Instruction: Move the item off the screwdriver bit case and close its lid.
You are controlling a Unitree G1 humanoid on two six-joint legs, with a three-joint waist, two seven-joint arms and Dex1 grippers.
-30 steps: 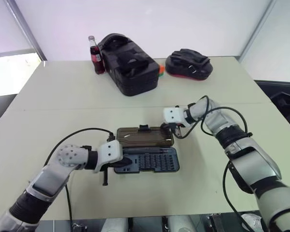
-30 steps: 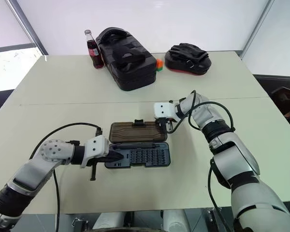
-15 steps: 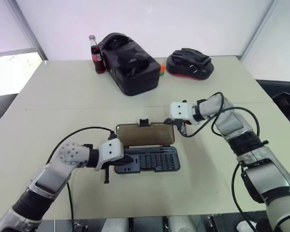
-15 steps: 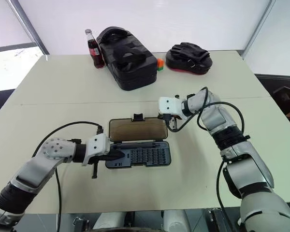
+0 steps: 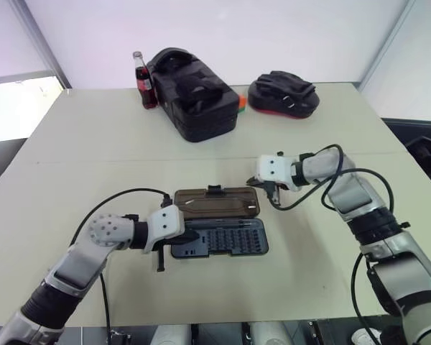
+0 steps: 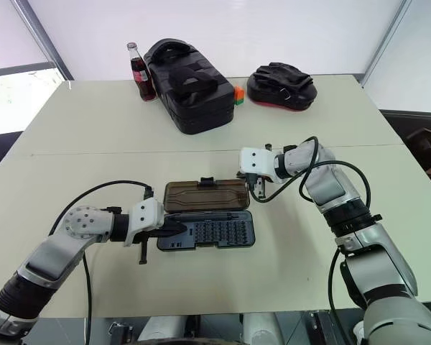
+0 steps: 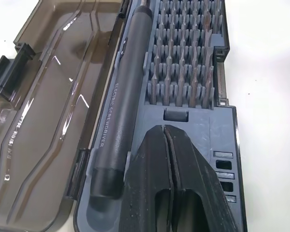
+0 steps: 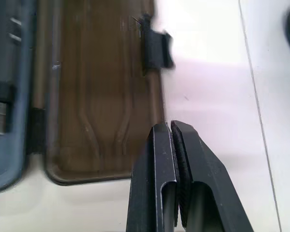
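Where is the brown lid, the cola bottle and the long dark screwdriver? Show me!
lid [image 5: 217,202], left eye view, middle of its brown panel.
cola bottle [image 6: 138,76], right eye view, its red label.
screwdriver [image 7: 122,106], left wrist view, middle of its dark barrel, lying in the case.

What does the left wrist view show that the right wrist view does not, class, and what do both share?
Left wrist view alone: the rows of bits and the electric screwdriver lying in the tray, with the shut left gripper over the tray's end. Right wrist view alone: the shut right gripper beside the lid's corner, above bare table. Both: the open brown lid, its black latch tab and the screwdriver bit case.
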